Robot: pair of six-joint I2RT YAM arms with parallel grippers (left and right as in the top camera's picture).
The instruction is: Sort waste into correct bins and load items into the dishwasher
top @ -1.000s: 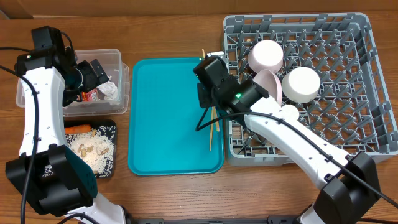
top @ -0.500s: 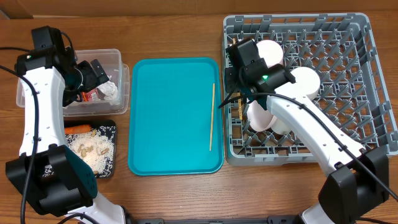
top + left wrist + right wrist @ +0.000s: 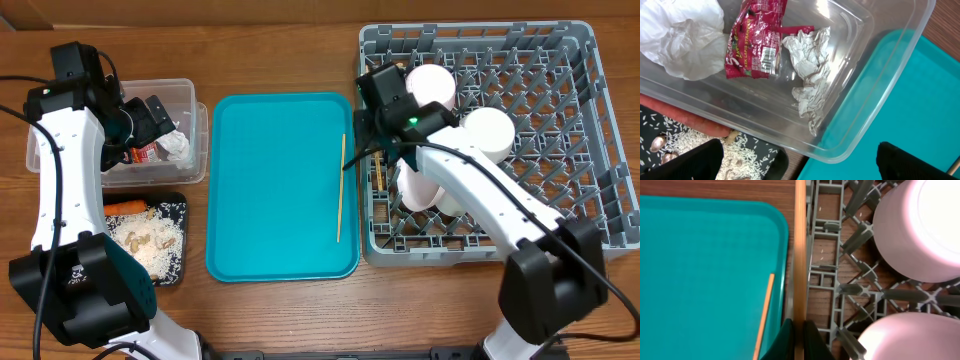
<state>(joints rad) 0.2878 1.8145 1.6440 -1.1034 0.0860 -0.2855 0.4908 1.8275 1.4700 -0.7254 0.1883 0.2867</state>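
Chopstick (image 3: pixel 800 255) in right hand (image 3: pixel 799 330), along rack (image 3: pixel 856 237) edge, other chopstick (image 3: pixel 765 312) on tray (image 3: pixel 705 270)

The tub (image 3: pixel 862 100) is clear, glossy plastic. In it lie a shiny red foil wrapper (image 3: pixel 755 42) and matt, crumpled paper tissues (image 3: pixel 810 52). The tray (image 3: pixel 275 190) is smooth teal plastic, the rack (image 3: pixel 560 150) matt grey plastic. The chopstick (image 3: pixel 799 255) is pale, smooth wood, the bowl (image 3: pixel 920 225) at upper right glossy, and the table (image 3: pixel 280 40) grained wood.

Two chopsticks (image 3: pixel 800 255), several white bowls (image 3: pixel 430 88), two tissues (image 3: pixel 682 37), one wrapper (image 3: pixel 755 40) — perhaps one carrot (image 3: pixel 125 207)
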